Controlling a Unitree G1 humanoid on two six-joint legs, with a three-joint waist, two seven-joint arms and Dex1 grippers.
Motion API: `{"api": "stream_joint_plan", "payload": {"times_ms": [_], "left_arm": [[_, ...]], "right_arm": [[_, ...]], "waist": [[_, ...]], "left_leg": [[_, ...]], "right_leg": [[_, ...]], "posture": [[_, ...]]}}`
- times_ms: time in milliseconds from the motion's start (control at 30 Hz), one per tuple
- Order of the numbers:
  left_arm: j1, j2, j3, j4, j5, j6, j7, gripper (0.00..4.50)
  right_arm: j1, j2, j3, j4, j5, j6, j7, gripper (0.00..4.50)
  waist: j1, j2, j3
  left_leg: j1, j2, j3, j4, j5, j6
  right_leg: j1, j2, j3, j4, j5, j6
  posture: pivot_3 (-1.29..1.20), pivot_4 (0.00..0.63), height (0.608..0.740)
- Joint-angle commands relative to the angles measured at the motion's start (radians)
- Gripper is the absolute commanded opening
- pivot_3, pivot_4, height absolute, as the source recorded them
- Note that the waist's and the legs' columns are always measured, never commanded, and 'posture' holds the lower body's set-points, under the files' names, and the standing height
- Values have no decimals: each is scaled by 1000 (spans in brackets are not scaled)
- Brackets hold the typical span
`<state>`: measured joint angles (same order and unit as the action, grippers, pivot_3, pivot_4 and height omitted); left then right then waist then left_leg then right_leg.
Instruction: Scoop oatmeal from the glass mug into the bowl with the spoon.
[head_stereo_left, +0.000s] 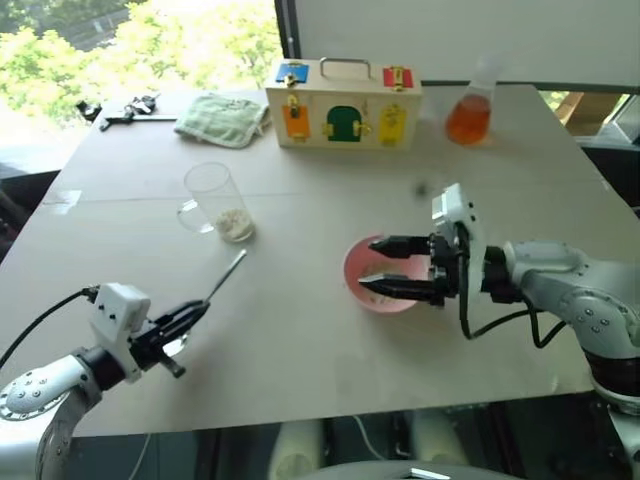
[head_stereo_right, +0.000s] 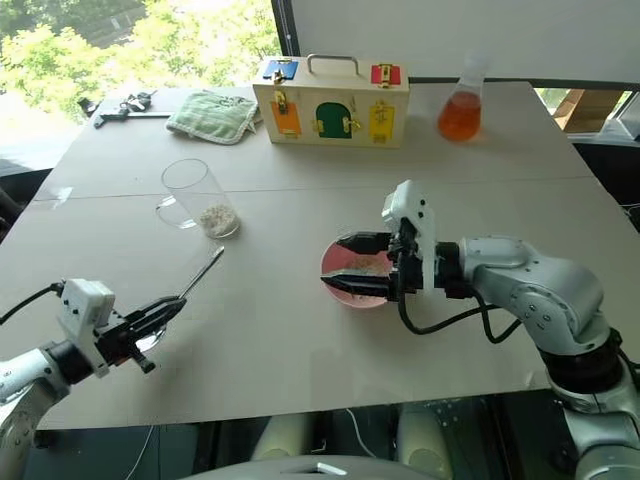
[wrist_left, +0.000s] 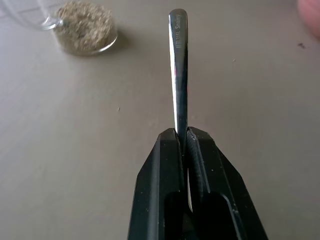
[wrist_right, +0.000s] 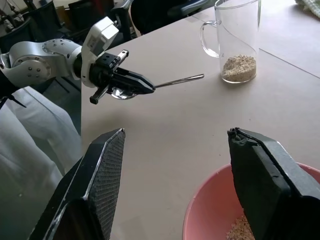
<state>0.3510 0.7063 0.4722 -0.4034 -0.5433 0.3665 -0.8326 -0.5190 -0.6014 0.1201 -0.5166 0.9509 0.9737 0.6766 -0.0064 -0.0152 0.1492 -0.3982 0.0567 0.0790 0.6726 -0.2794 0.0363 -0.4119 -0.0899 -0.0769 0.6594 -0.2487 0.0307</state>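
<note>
Left gripper (head_stereo_left: 190, 316) is clamped on the spoon (head_stereo_left: 224, 277) near its scoop end, handle poking ahead toward the glass mug (head_stereo_left: 218, 200) (awkward for scooping, I'd guess). Right gripper (head_stereo_left: 395, 270), jaws wide apart, hangs over the bowl (head_stereo_left: 360, 290), probably to take the spoon by its handle.

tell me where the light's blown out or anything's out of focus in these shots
Left eye view: the window behind the table is overexposed, the foliage washed out. Left wrist view: the spoon handle is sharp enough to show its engraving, while the glass mug with oatmeal beyond is soft. Right wrist view: the right claw fingers close to the lens look slightly blurred; the mug there is crisp.
</note>
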Motion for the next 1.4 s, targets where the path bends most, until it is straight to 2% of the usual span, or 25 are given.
{"api": "stream_joint_plan", "payload": {"times_ms": [33, 133, 233, 367, 600, 700, 967, 1067, 1167, 1200, 1400], "left_arm": [[-73, -40, -96, -162, -10, 40, 96, 152], [-167, -95, -216, -235, 37, 61, 189, 152], [-247, -177, -338, -271, 48, 87, 266, 152], [-286, -236, -403, -255, 85, 79, 318, 152], [-311, -245, -422, -211, 101, 51, 301, 152], [-313, -239, -419, -195, 103, 38, 288, 0], [-325, -243, -432, -180, 109, 20, 267, 0], [-327, -248, -439, -179, 110, 13, 264, 0], [-329, -250, -443, -176, 110, 9, 262, 0], [-330, -251, -445, -175, 109, 9, 262, 0], [-307, -250, -450, -183, 83, 48, 259, 0]], "right_arm": [[-56, 74, 20, 45, 27, 86, -89, 3305], [-90, 204, -8, 125, 67, 181, -236, 3305], [-116, 370, -92, 217, 122, 216, -405, 3305], [-134, 473, -170, 248, 165, 235, -531, 3305], [-158, 542, -241, 275, 205, 232, -656, 3305], [-162, 541, -242, 275, 204, 240, -674, 2445], [-164, 561, -239, 285, 204, 230, -703, 2445], [-164, 562, -243, 290, 204, 230, -711, 1592], [-165, 563, -247, 293, 208, 232, -717, 181], [-166, 561, -248, 295, 209, 232, -720, 48], [-173, 559, -257, 302, 221, 235, -731, 48]], "waist": [[-5, 0, 0], [-5, -1, 0], [-5, 0, 0], [-5, 0, 0], [-6, 0, 0], [-6, 0, 0], [-7, 0, 0], [-7, 0, 0], [-7, 0, 0], [-7, 1, 1], [-7, 1, 1]], "left_leg": [[0, 0, 1, 0, 0, 0], [0, -1, 1, 0, 0, 0], [0, -1, 1, 0, 2, -3], [-1, -2, 1, 0, 3, -5], [-1, -2, 1, 0, 1, -1], [-1, -2, 1, 0, 1, -1], [-1, -2, 1, 0, 1, -1], [-1, -2, 1, 0, 1, -1], [-1, -2, 1, 0, 1, -1], [-1, -2, 1, 0, 1, -1], [-2, -2, 1, -1, 1, -1]], "right_leg": [[0, 0, 1, 0, 0, 0], [0, 1, 1, 1, 0, 0], [0, 2, 2, 2, 0, 0], [-1, 3, 2, 1, 0, 0], [-1, 4, 1, 0, 0, 0], [-1, 4, 1, 0, 0, 0], [-1, 4, 1, 0, 0, 0], [-1, 4, 1, 0, 0, 0], [-1, 4, 1, 0, 0, 0], [-1, 4, 1, 0, 0, 0], [-1, 4, 1, -1, 0, 0]], "posture": [[0, 150, 740], [0, 150, 740], [0, 150, 740], [0, 150, 740], [0, 150, 740], [0, 150, 740], [0, 150, 740], [0, 150, 740], [0, 150, 740], [0, 150, 740], [0, 150, 740]]}}
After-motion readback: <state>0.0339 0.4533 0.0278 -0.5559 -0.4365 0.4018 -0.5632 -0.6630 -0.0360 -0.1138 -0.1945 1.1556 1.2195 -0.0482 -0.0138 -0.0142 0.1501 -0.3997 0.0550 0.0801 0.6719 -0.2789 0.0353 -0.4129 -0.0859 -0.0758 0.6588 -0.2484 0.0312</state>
